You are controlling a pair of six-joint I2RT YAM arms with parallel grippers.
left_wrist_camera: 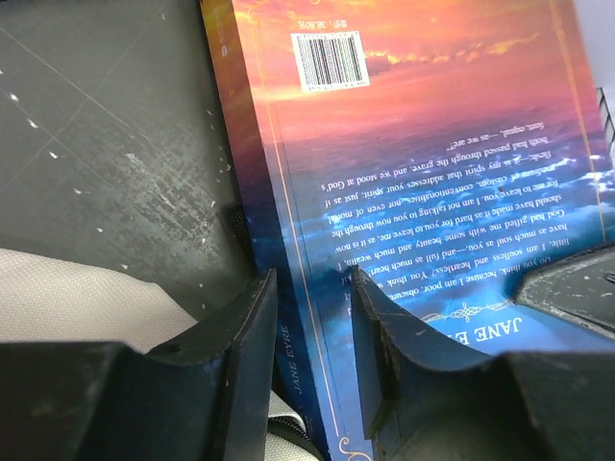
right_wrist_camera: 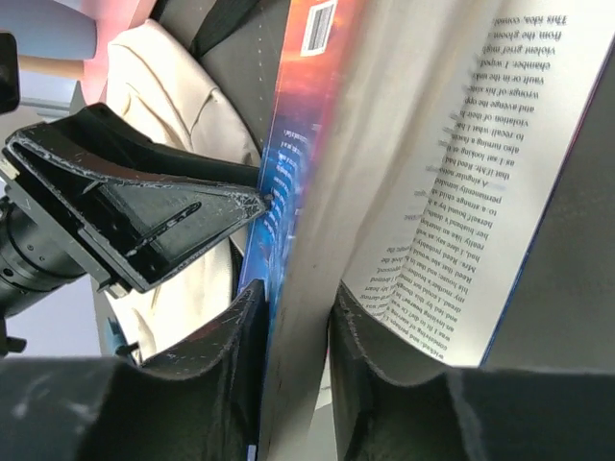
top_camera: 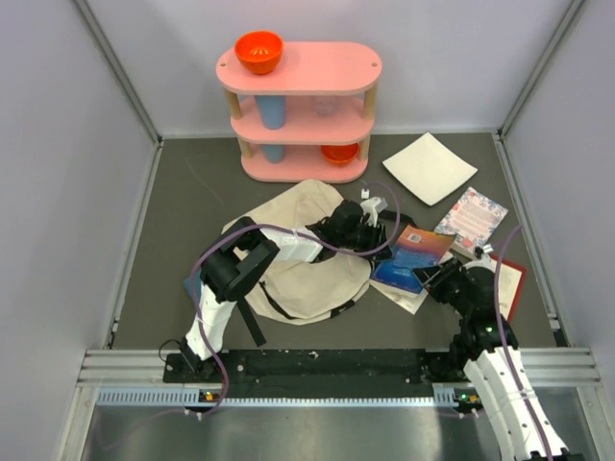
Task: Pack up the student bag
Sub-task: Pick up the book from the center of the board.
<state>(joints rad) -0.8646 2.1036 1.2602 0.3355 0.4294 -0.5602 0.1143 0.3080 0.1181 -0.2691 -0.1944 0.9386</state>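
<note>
The cream student bag (top_camera: 307, 264) lies flat in the middle of the dark mat; it also shows in the left wrist view (left_wrist_camera: 77, 298) and the right wrist view (right_wrist_camera: 163, 77). A blue and orange Jane Eyre book (top_camera: 415, 252) lies half open just right of the bag. My right gripper (top_camera: 434, 276) is closing on the book's block of pages and cover (right_wrist_camera: 317, 192), lifting that edge. My left gripper (top_camera: 387, 233) reaches across the bag; its jaws (left_wrist_camera: 314, 288) stand a little apart over the book's spine (left_wrist_camera: 288, 375), one fingertip (right_wrist_camera: 252, 202) touching the cover.
A pink three-tier shelf (top_camera: 300, 106) stands at the back with an orange bowl (top_camera: 259, 50) and a blue cup (top_camera: 272, 110). A white square sheet (top_camera: 430, 167) and a floral book (top_camera: 472, 216) lie at the right. A red flat item (top_camera: 512, 279) lies by the right arm.
</note>
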